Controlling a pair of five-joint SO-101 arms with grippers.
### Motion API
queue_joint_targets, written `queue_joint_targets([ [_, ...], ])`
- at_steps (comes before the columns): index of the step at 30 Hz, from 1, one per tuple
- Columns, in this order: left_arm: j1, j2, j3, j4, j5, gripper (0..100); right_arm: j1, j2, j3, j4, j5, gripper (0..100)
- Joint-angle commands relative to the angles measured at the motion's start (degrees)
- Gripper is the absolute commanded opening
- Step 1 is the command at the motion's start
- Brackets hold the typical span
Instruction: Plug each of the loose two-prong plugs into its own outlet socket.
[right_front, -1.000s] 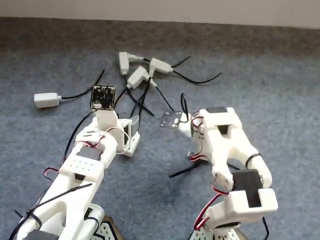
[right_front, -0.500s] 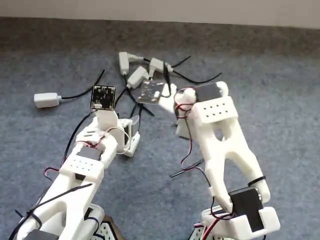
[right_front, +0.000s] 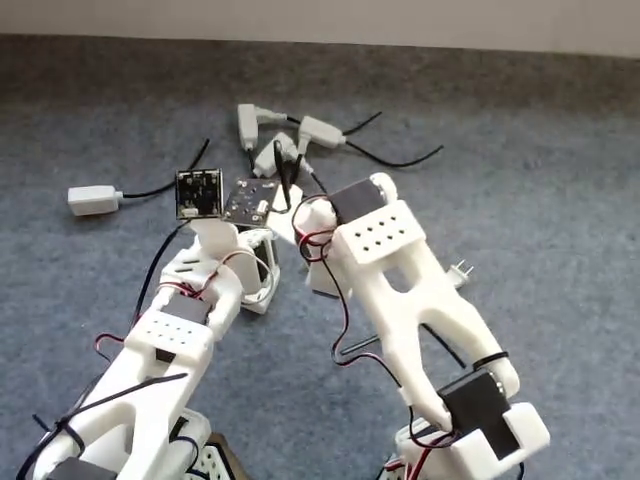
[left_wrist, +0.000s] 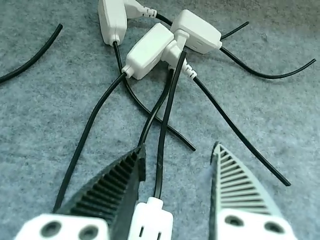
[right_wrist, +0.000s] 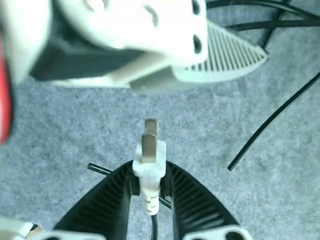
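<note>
Plug: was pinched by its white body in the right hand, prongs pointing away from the arm, near the table's middle.
Left hand: was spread, a white socket on a black cord between its fingers.
Loose plug: lay toward the right edge of the table.
White connectors: three were bunched at the far middle.
Lone connector: lay by the left edge.

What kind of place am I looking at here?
Likely a robotics test bench: two white arms with exposed wiring over a grey felt-like table, loose corded sockets, and a two-prong plug in the right end effector.
</note>
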Motion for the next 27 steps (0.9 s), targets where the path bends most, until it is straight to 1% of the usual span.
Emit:
queue_joint_targets([
  [1,3.5,-0.4,-0.7,-1.6,0.2,22,-0.7,0.4,-2.9,-2.9,-2.5,1.1],
  [5,5.8,-0.4,-0.5,-1.6,0.1,22,-0.7,1.6,-2.9,-4.1,-3.0,1.1],
  [11,5.6,-0.4,-0.5,-1.7,0.1,22,-0.6,1.5,-3.7,-3.8,-3.0,1.1],
  [13,4.6,-0.4,-0.6,-1.7,0.3,22,-0.1,1.5,-5.7,-3.6,-3.1,1.1],
  [17,0.6,-0.4,-1.7,-3.0,0.5,22,2.5,1.5,-11.2,-3.1,-6.7,1.1],
  [19,-2.4,-0.4,-2.2,-4.5,2.9,22,4.0,1.5,-13.5,-2.2,-7.1,1.1],
  [22,-5.6,-0.4,-3.3,-6.3,10.2,22,4.8,1.8,-15.3,0.8,-7.2,1.1],
  [25,-5.4,-0.4,-6.7,-6.3,11.3,22,4.7,1.6,-15.3,2.1,-7.4,1.1],
  [27,-3.9,-0.4,-9.2,-6.3,11.4,22,4.7,1.6,-15.3,2.1,-7.5,1.1],
])
